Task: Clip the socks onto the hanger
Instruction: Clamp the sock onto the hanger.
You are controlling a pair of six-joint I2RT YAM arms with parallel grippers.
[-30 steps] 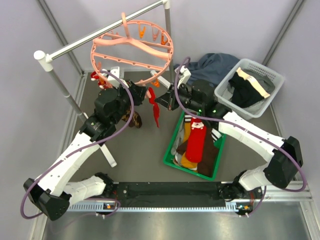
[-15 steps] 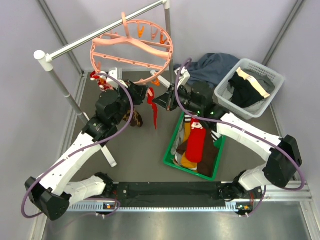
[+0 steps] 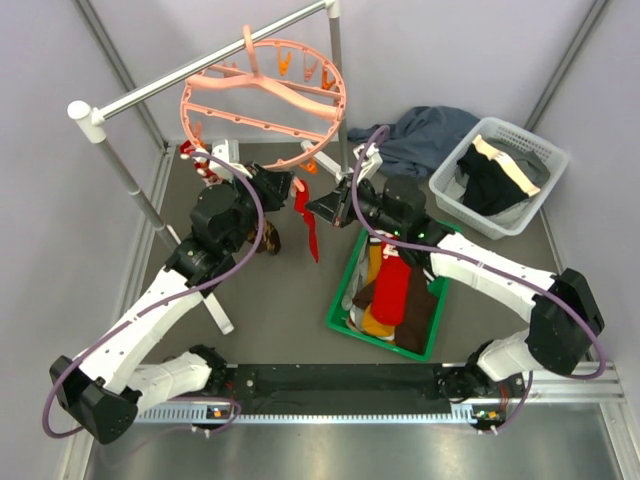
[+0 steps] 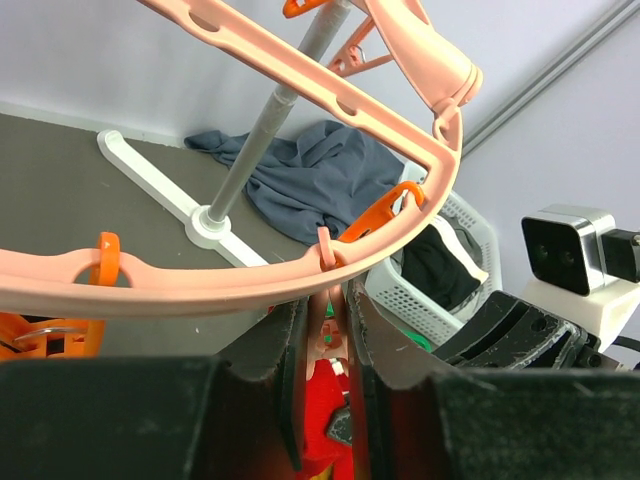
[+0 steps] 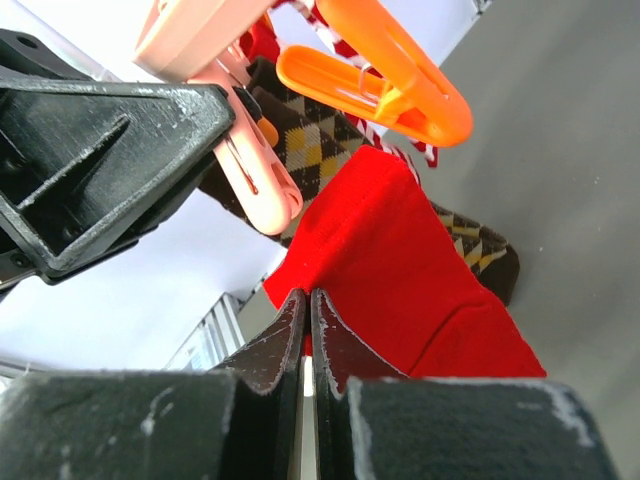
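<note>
The salmon-pink ring hanger (image 3: 263, 108) hangs from the rail by its hook. My left gripper (image 4: 323, 310) sits just under its rim (image 4: 250, 285), shut on a pale pink clip (image 4: 327, 335); from above it (image 3: 290, 188) is at the ring's near right edge. The right gripper (image 5: 305, 298) is shut on the top edge of a plain red sock (image 5: 400, 290), right below that clip (image 5: 255, 175). The red sock (image 3: 310, 225) dangles between the two grippers. A brown argyle sock (image 3: 270, 238) and a red-and-white striped sock (image 3: 200, 160) hang from the ring. An orange clip (image 5: 390, 85) is beside the pink one.
A green crate (image 3: 340, 310) holding more socks stands under the right arm. A white basket (image 3: 445, 185) with black and cream garments is at the back right, next to a dark blue-grey cloth (image 3: 425, 135). The grey rail (image 3: 200, 70) and its white foot (image 3: 220, 310) stand on the left.
Both wrists have shifted slightly, the right one a little to the front with the red sock. The grips look unchanged.
</note>
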